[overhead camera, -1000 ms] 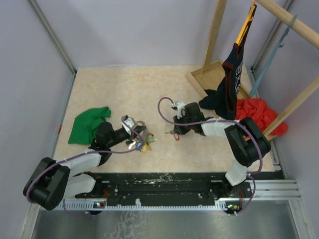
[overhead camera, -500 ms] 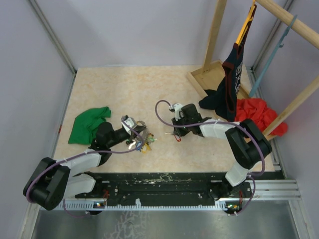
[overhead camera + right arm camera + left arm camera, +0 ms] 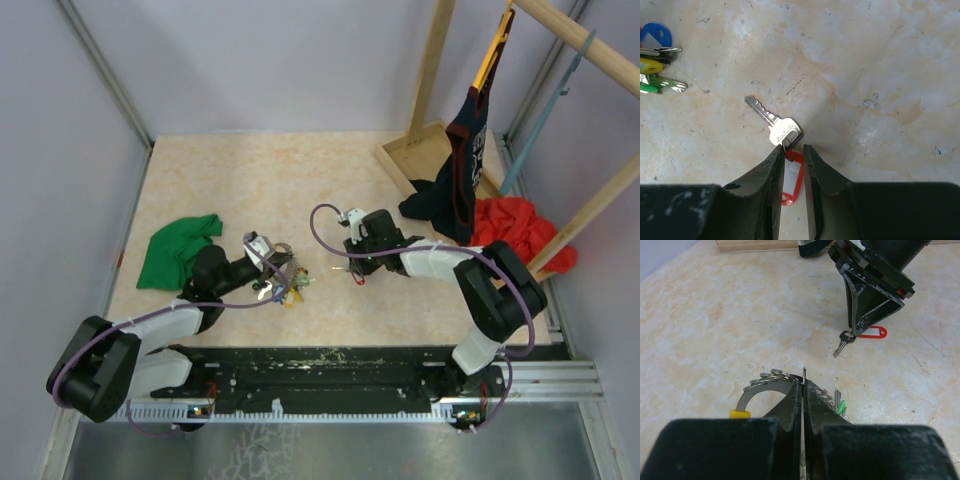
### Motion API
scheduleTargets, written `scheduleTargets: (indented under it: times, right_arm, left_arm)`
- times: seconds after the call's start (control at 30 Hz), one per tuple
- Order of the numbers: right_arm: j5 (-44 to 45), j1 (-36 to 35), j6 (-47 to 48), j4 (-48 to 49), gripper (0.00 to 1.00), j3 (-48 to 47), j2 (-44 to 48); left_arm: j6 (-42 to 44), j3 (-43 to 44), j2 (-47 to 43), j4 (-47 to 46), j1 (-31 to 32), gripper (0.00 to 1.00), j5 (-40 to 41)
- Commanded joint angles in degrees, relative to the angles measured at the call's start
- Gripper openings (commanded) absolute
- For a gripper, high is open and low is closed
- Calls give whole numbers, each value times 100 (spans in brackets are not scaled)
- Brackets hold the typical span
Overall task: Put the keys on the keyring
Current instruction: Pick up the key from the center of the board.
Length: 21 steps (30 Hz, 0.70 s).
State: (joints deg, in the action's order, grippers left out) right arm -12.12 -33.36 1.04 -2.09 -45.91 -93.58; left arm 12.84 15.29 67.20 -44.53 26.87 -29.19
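The keyring [image 3: 765, 389] is a thin grey metal ring with several small rings and yellow and green tags. My left gripper [image 3: 803, 382] is shut on its thin end, well above the table; it also shows in the top view [image 3: 280, 263]. A silver key [image 3: 781, 130] with a red tag [image 3: 793, 175] lies flat on the table. My right gripper [image 3: 793, 149] points down at it, jaws closed to a narrow gap on the tag's top end by its small ring. In the left wrist view the key [image 3: 842, 345] lies under the right gripper [image 3: 855, 333]. No other red-tagged key is in view.
A green cloth [image 3: 178, 248] lies left of the left arm. A red cloth [image 3: 522, 232] and a dark hanging garment [image 3: 462, 165] sit by a wooden rack [image 3: 425, 150] at the back right. Blue, yellow and green tagged keys [image 3: 655, 60] show at the right wrist view's left edge.
My right gripper has shifted slightly right and toward the near edge, and the red-tagged key has shifted with it. The left gripper and keyring have not moved.
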Motion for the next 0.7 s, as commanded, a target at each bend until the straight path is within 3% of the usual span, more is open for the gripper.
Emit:
scheduleTargets:
  times: [0.0, 0.47, 0.67]
  right_arm:
    - [168, -80, -14, -116, 23, -233, 235]
    - [369, -178, 2, -267, 12, -231, 192]
    - [412, -209, -26, -310, 23, -237, 360]
  left_arm:
    - [-61, 128, 4, -170, -11, 0, -58]
    - [-66, 115, -51, -157, -14, 0, -49]
    - [-72, 112, -50, -155, -15, 0, -56]
